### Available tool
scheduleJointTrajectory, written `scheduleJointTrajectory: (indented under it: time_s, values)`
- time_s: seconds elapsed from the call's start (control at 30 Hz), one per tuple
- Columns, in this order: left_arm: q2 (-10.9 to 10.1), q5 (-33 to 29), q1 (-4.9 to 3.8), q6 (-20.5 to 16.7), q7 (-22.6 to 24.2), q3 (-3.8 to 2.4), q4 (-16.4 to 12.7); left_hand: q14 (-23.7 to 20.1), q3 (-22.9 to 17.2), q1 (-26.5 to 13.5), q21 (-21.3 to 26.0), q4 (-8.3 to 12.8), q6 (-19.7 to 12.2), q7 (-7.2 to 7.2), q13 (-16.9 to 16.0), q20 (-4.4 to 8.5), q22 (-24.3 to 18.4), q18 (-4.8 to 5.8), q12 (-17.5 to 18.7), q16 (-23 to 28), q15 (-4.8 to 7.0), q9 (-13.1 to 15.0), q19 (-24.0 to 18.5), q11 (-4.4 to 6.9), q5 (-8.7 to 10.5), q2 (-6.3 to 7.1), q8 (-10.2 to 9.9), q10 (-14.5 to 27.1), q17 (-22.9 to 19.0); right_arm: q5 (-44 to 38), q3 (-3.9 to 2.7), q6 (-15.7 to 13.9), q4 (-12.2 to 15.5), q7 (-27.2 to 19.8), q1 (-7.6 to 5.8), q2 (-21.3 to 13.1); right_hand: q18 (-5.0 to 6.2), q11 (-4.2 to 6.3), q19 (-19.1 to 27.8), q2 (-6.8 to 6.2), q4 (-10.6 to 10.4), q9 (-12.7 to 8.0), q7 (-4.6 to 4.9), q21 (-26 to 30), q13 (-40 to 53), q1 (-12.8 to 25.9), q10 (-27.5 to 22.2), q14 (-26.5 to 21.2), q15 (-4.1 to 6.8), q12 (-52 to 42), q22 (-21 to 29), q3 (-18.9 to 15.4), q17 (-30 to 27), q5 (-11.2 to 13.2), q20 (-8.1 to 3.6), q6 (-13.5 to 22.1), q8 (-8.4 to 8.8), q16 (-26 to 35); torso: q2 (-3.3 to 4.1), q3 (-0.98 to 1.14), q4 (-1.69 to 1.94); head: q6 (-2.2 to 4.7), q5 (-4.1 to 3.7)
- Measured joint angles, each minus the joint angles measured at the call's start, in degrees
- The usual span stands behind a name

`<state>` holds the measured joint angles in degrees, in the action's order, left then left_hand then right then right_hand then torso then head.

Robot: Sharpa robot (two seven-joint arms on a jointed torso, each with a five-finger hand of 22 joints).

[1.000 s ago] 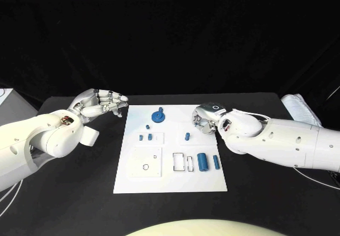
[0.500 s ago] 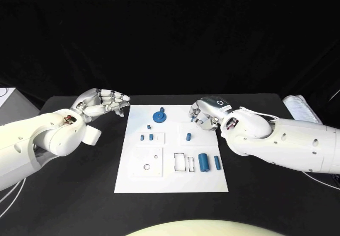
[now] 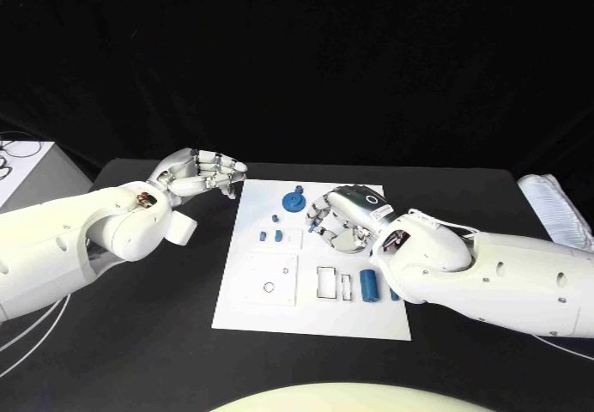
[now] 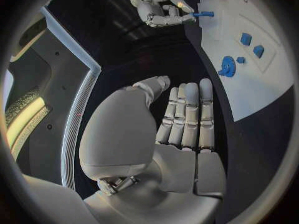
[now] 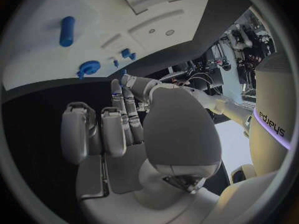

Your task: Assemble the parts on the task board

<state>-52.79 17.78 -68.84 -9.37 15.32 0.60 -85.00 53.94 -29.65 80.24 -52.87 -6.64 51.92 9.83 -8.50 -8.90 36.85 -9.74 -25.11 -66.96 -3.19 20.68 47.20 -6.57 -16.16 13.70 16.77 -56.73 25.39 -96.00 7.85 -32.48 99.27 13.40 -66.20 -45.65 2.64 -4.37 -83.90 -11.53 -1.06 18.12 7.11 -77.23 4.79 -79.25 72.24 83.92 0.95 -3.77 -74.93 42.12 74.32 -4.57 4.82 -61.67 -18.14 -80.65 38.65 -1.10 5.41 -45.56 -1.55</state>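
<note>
Assembly work stands at an early stage on the flat white task board (image 3: 248,309), which lies in the middle of the black tabletop (image 3: 148,343), with its blue parts spread out singly, apparently so that each can be reached from above. A round blue wheel-shaped part (image 3: 293,202) sits near the board's far edge, a pair of small blue blocks (image 3: 270,233) lies just on the near side of it, and a short blue cylinder (image 3: 369,281) rests beside two open rectangular slots (image 3: 327,283) closer to the robot. The silver right hand (image 3: 344,219) hangs over the board's far half, its fingers bent downward, its fingertips at a small blue peg (image 3: 311,230). The left wrist view shows that peg (image 4: 204,14) jutting from just beyond the fingertips, but whether it is pinched, merely touched or lying free cannot be told. The placing suggests this peg is the part being worked on. The silver left hand (image 3: 204,176) waits over the tabletop just beside the board's far left corner, off the plate and touching nothing, likely kept out of the other arm's way. Its own wrist view shows its fingers stretched out side by side from a bare palm, released and holding no part.
</note>
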Motion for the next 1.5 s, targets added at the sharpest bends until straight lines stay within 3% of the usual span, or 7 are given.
scheduleJointTrajectory:
  time_s: [0.2, 0.53, 0.93, 1.5]
  values:
    - [0.2, 0.0, 0.01, -0.5, 0.0, 0.01, -0.7, 0.0, 0.0, 0.0, 0.0, 0.0, 0.0, 0.00, 0.0, 0.00, 0.0, -0.01, 0.0, 0.0, 0.00, 0.0, 0.0, 0.00, 0.00, 0.00, 0.0, 0.0, 0.0, 0.0, 0.41, 0.2, -0.4, -0.3, 1.72, 2.7, 0.00, 0.00, 0.0, 0.00, 0.2, 0.0, 0.00, 0.0, 0.0, 0.0, 0.0, 0.0, 0.00, 0.2, 0.0, 0.1, 0.0, 0.0, 0.00, 0.0, 0.01, 0.0, 0.04, -0.04, 0.04, -0.62, 1.96]
    - [0.8, -0.2, 0.01, -1.6, 0.0, 0.03, -1.7, 0.0, 0.0, 0.0, 0.0, 0.0, 0.2, 0.21, 0.1, 0.00, 0.0, -0.01, 0.2, 0.0, 0.00, 0.0, 0.0, 0.00, 0.00, 0.00, 0.0, 0.0, 0.0, -0.6, 0.90, 1.9, -2.2, -0.1, 3.56, 6.3, 0.00, 0.00, 0.0, -0.01, 0.2, 0.1, 0.00, 0.0, 0.0, 0.0, 0.0, 0.0, 0.00, 0.0, 0.0, 0.1, -0.1, -0.2, 0.00, 0.0, 0.10, 0.0, 0.07, -0.04, -0.07, -1.54, 3.75]
    - [1.2, -0.3, 0.01, -2.1, -0.1, 0.04, -1.8, 0.0, 0.0, 0.0, 0.0, 0.0, 0.2, 0.21, 0.1, -0.14, 0.0, -0.01, 0.2, 0.0, 0.00, 0.0, 0.1, 0.00, 0.00, 0.00, 0.0, 0.0, 0.0, -1.9, 1.18, 5.0, -3.3, 0.9, 3.96, 7.6, 0.00, 0.00, 0.0, 0.16, 0.2, 0.1, 0.00, 0.0, 0.0, 0.2, 0.0, 0.0, 0.00, 0.1, 0.0, 0.1, -0.1, -0.2, 0.00, 0.0, 0.13, 0.0, 0.07, 0.07, -0.07, -2.33, 4.63]
    - [1.3, -0.3, 0.01, -2.1, -0.5, 0.04, -1.8, 0.0, 0.0, 0.0, 0.0, 0.0, 0.2, 0.21, 0.1, -0.21, 0.0, -0.01, 0.5, 0.0, 0.00, 0.0, 0.2, 0.00, 0.00, 0.00, 0.0, 0.0, 0.0, -3.7, 1.40, 7.5, -4.4, 2.5, 4.30, 8.5, 0.00, 0.00, 0.0, 0.20, 0.3, 0.2, 0.04, 0.0, 0.0, 0.4, 0.0, 0.0, -0.01, 0.3, 0.0, 0.0, -0.1, -0.2, 0.00, 0.1, -0.06, 0.0, 0.12, 0.07, -0.03, -2.86, 4.77]
